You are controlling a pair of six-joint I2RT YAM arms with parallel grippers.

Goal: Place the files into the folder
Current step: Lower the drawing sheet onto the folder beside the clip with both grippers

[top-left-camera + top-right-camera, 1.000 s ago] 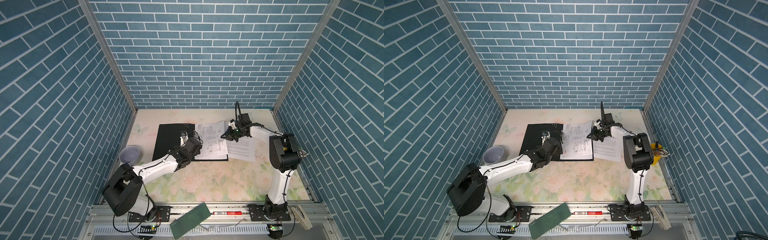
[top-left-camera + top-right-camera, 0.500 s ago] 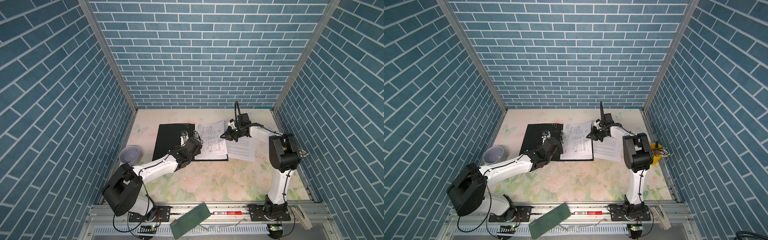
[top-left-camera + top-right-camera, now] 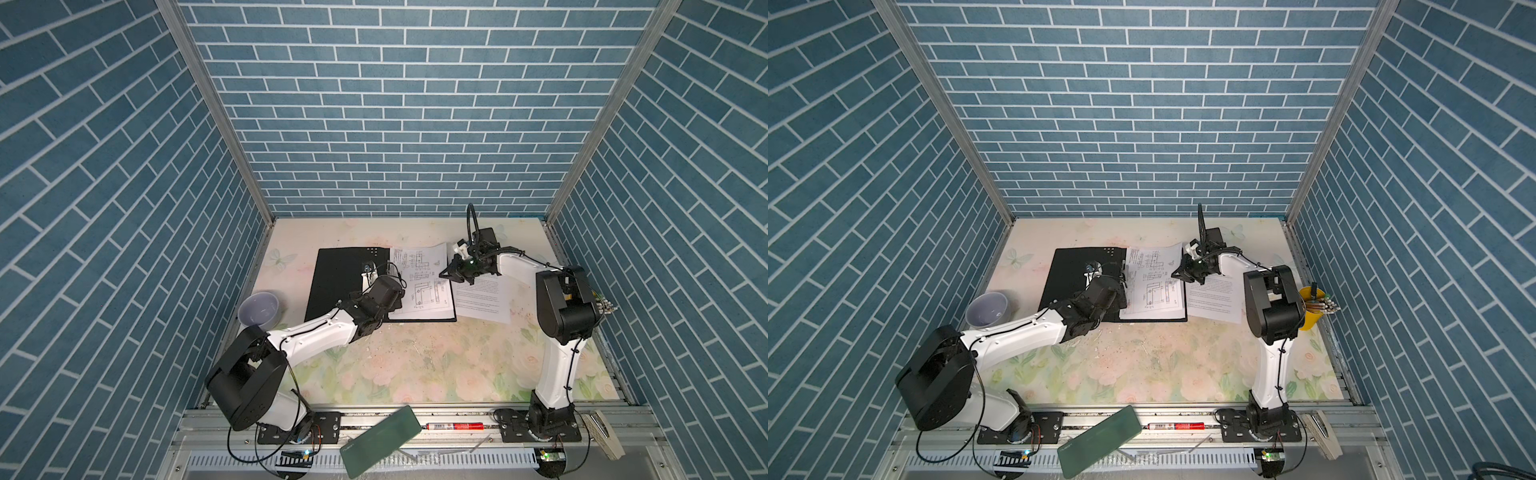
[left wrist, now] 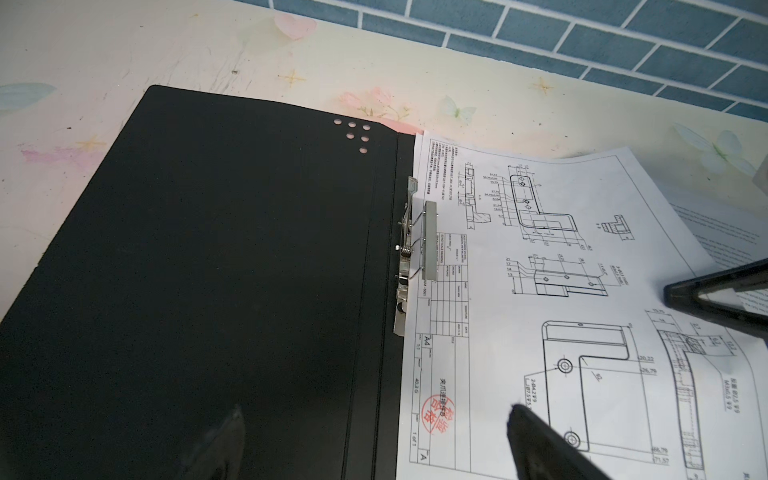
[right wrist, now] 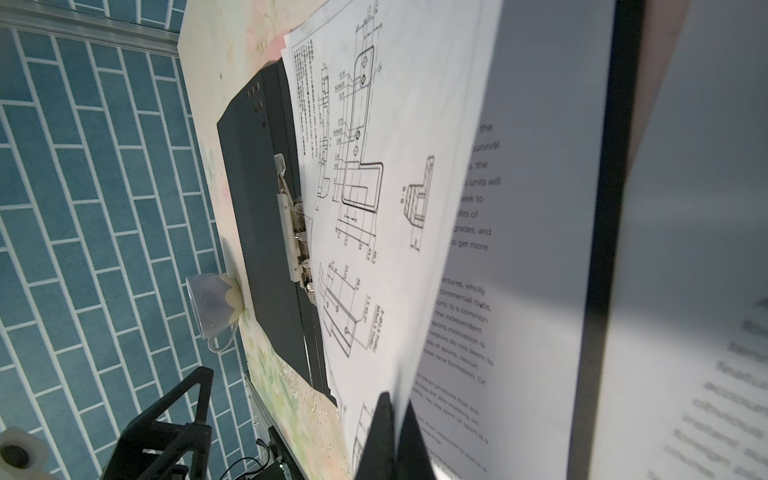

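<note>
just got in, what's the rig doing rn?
The right gripper is shut on the outer edge of the drawing sheet, which lies across the right half of the open folder. The left gripper hovers open near the spine clip. A text sheet lies on the table beside the folder.

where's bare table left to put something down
The widest bare patch is the near floral table between the two arm bases, in front of the folder. A narrower strip runs between the folder and the back wall. Crowded: right of centre, where the drawing sheet, text sheet and right arm meet; the left arm crosses by the lavender cup.
</note>
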